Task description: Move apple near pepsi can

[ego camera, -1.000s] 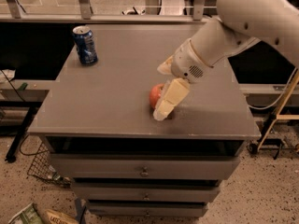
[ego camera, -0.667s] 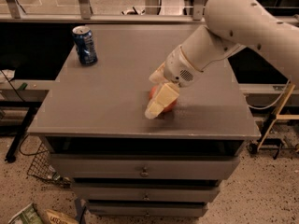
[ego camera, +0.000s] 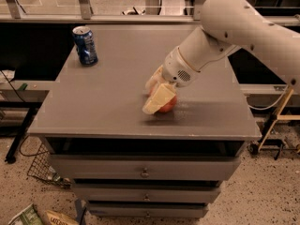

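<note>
The red apple (ego camera: 168,105) lies on the grey cabinet top (ego camera: 108,97), a little right of its middle and near the front. My gripper (ego camera: 157,98) is down on the apple and covers its left and upper side, so only the lower right part shows. The blue pepsi can (ego camera: 85,45) stands upright at the far left corner of the top, well apart from the apple and the gripper.
The white arm (ego camera: 225,32) reaches in from the upper right over the top's right half. The cabinet has drawers (ego camera: 144,171) below. A railing (ego camera: 140,18) runs behind it. Cables and a wire basket (ego camera: 42,170) lie on the floor at the left.
The gripper has moved left and down over the apple, now covering its left side instead of its right. The can has not moved.
</note>
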`<state>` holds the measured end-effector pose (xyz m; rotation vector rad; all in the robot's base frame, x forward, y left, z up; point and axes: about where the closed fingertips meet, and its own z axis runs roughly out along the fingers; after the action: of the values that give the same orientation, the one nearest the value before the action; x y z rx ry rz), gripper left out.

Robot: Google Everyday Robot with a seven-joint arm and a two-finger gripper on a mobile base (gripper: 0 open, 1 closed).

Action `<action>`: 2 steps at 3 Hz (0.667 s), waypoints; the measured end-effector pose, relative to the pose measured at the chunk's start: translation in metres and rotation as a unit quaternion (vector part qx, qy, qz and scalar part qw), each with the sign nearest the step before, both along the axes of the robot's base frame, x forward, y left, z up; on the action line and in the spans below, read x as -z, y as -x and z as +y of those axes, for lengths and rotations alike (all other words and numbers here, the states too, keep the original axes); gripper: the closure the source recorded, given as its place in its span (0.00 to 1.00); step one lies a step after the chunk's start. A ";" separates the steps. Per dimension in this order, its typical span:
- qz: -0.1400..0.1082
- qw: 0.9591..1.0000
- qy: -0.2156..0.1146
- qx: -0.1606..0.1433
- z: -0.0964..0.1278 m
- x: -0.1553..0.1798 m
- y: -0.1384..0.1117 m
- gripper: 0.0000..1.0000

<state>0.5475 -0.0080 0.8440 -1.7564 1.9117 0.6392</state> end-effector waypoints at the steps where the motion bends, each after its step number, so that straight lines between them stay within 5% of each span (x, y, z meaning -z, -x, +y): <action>1: 0.000 1.000 0.000 0.000 0.000 0.000 0.000 0.87; 2: -0.063 0.997 -0.045 -0.008 -0.004 -0.048 -0.012 1.00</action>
<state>0.5596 -0.0122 0.8918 -1.7159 1.7579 0.5958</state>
